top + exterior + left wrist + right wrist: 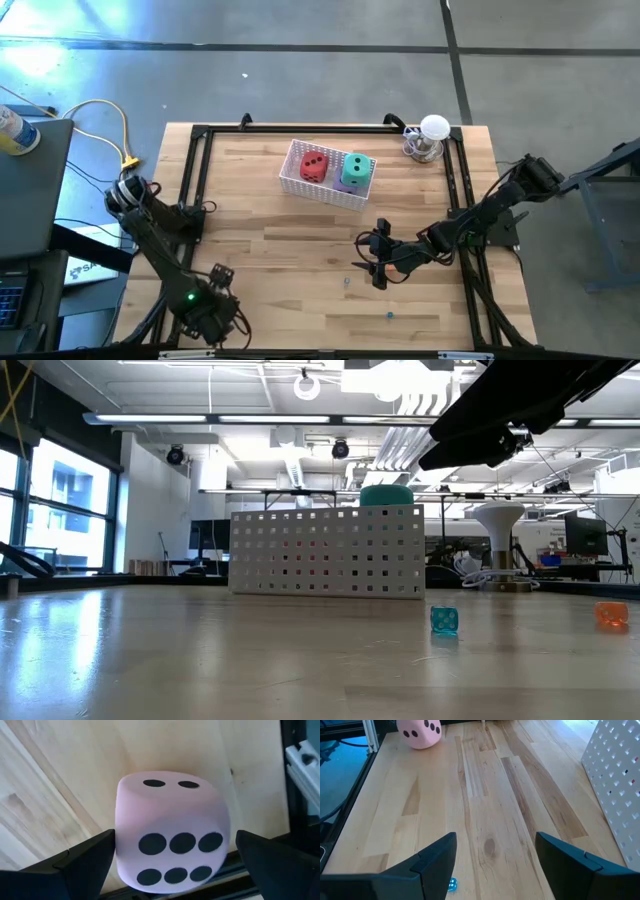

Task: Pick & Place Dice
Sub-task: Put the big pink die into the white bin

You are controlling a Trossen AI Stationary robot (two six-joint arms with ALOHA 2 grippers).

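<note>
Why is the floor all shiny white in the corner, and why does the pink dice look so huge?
In the high view, light glares off the floor at the top left. In the left wrist view the pink dice looks huge because the camera sits right in front of it, between the open left gripper fingers.

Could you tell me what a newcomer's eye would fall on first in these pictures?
Probably the pink die, sitting on the table between the left gripper's open fingers at the near left corner. Next, the white basket toward the far side, holding the red die and green die.
</note>
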